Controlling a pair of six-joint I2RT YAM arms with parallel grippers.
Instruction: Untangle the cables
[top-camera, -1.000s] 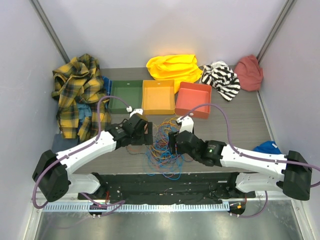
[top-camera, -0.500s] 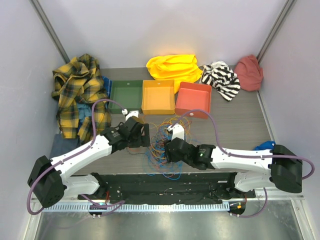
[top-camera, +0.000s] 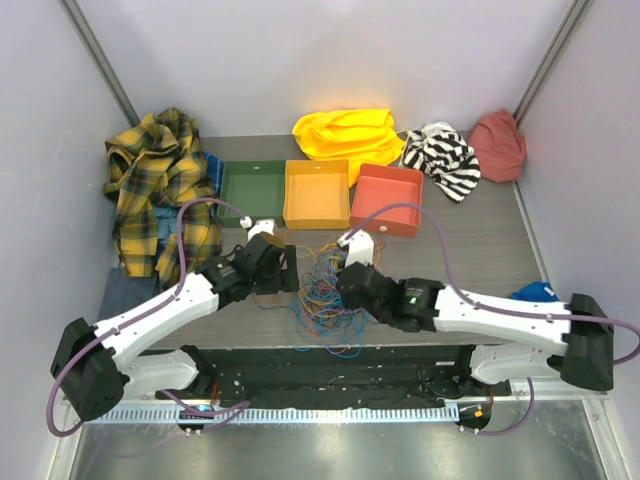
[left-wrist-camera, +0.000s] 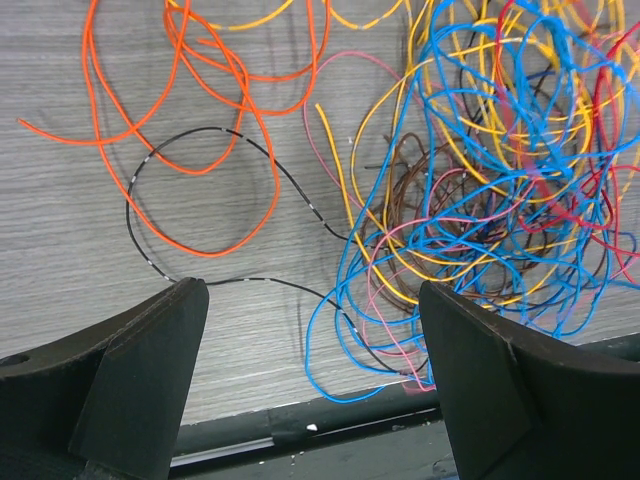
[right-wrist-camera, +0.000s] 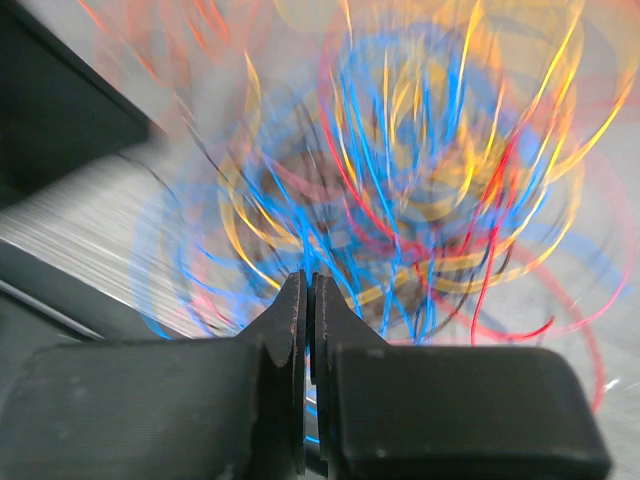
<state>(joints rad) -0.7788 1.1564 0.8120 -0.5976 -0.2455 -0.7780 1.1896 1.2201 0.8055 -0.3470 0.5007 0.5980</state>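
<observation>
The cables (top-camera: 322, 290) lie tangled on the wooden table (top-camera: 480, 235), near its front edge. The left gripper (left-wrist-camera: 312, 300) hangs wide open beside the heap, holding nothing. The right gripper (right-wrist-camera: 308, 290) is pressed closed over the tangle; motion blur may be hiding a pinched wire.

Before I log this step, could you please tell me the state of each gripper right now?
Left gripper: open, holding nothing.
Right gripper: shut at the cables; grip cannot be told.

L gripper (left-wrist-camera: 312, 325) spread wide; R gripper (right-wrist-camera: 308, 295) pinched closed; arms angled inward.
</observation>
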